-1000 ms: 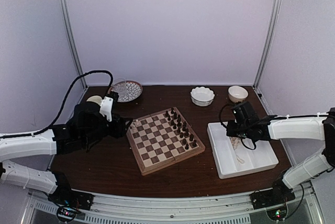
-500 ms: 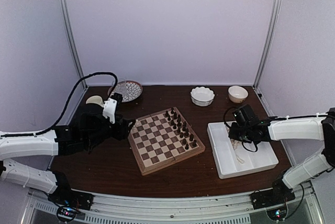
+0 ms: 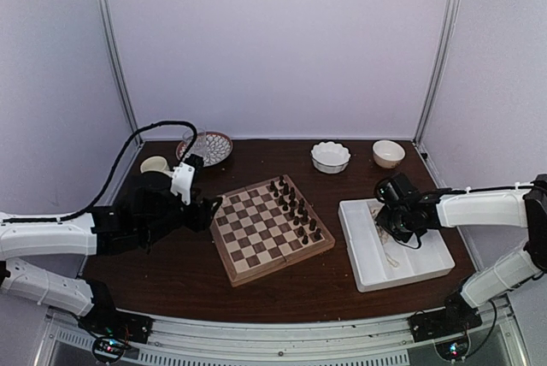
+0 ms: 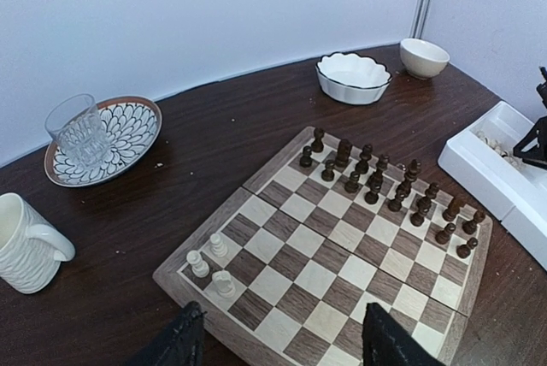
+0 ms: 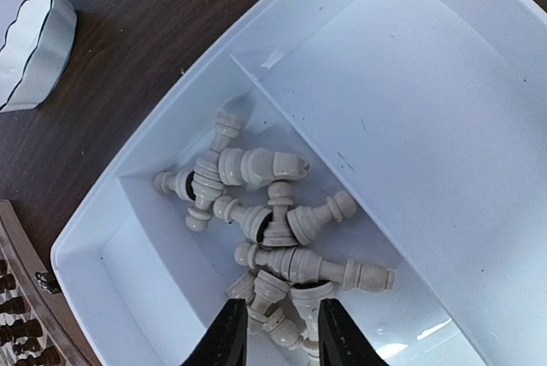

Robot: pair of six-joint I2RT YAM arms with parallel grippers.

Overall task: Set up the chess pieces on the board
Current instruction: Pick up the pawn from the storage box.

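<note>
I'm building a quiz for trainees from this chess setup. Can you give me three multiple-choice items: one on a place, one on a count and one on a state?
1. Where do most cream pieces lie?
A. in the scalloped bowl
B. in the narrow compartment of the white tray
C. on the patterned plate

2. How many cream pieces stand on the board?
A. three
B. eight
C. none

3. The left gripper is:
A. shut on a pawn
B. shut on the mug
C. open and empty

Answers:
1 B, the right wrist view shows them heaped there.
2 A, three stand together near one corner.
3 C, its fingers stand wide apart with nothing between them.
</note>
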